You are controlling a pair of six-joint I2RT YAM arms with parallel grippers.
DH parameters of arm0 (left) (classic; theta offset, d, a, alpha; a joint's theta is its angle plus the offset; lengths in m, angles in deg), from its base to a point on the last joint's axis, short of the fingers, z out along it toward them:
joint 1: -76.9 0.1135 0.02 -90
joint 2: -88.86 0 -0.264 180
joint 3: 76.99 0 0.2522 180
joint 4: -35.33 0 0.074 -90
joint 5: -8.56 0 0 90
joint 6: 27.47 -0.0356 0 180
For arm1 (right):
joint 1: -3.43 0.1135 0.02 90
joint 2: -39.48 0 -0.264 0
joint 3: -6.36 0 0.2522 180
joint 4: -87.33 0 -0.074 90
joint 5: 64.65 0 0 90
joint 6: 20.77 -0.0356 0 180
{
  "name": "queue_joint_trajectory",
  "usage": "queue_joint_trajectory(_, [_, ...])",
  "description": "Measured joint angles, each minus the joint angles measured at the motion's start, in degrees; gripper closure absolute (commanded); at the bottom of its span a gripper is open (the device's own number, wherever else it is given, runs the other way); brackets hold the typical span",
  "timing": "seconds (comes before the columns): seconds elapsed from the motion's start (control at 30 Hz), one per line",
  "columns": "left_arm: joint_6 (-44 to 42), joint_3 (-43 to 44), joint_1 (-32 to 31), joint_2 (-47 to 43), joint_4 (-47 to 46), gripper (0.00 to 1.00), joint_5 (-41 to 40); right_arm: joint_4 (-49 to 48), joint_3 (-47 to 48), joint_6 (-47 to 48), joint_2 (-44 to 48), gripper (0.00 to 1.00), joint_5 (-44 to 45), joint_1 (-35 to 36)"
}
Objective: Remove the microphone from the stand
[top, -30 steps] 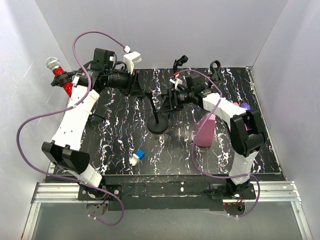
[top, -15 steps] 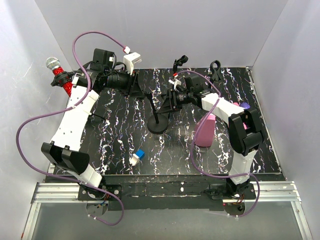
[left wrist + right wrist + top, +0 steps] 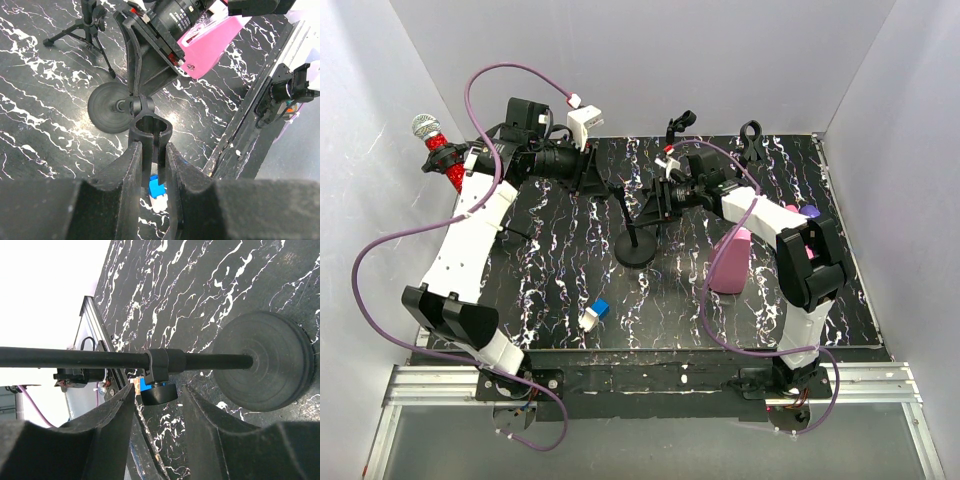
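Note:
The red microphone [image 3: 441, 153] with a silver head is at the far left by the wall, beside my left arm and apart from the stand. The black stand has a round base [image 3: 635, 250] and an empty clip [image 3: 150, 129] on top. My left gripper [image 3: 151, 150] is shut on that clip, also visible from above [image 3: 606, 185]. My right gripper [image 3: 157, 390] is open, with its fingers on either side of the knob [image 3: 158, 392] under the pole's collar. From above, the right gripper [image 3: 648, 205] is at the stand's pole [image 3: 75, 358].
A pink bottle [image 3: 731, 260] stands to the right of the stand. A small blue and white block [image 3: 595, 315] lies in front. A small tripod [image 3: 678, 127] and a black clamp [image 3: 750, 135] are at the back edge. A purple thing [image 3: 809, 212] is at the right.
My right gripper has shifted a little left toward the stand's pole and its fingers have narrowed. The left gripper and the microphone have stayed in place.

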Motion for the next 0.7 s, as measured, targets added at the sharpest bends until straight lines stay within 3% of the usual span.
queue_joint_trajectory(0.37, [-0.2, -1.3, -0.3, -1.2, -0.1, 1.0, 0.0, -0.1, -0.9, 1.0, 0.0, 0.51, 2.0, 0.8])
queue_joint_trajectory(0.4, [-0.2, -1.4, -0.3, -1.3, -0.2, 1.0, 0.0, -0.1, -1.0, 1.0, 0.0, 0.54, 2.0, 0.8])
queue_joint_trajectory(0.53, [-0.4, -2.1, -0.7, -1.7, -0.5, 1.0, 0.0, -0.9, -1.4, 1.2, 0.1, 0.86, 1.5, 0.9])
queue_joint_trajectory(0.7, [-0.2, -2.4, -1.0, -1.9, -0.9, 1.0, -0.4, -1.4, -2.0, 3.0, 0.6, 0.94, 1.9, 0.9])
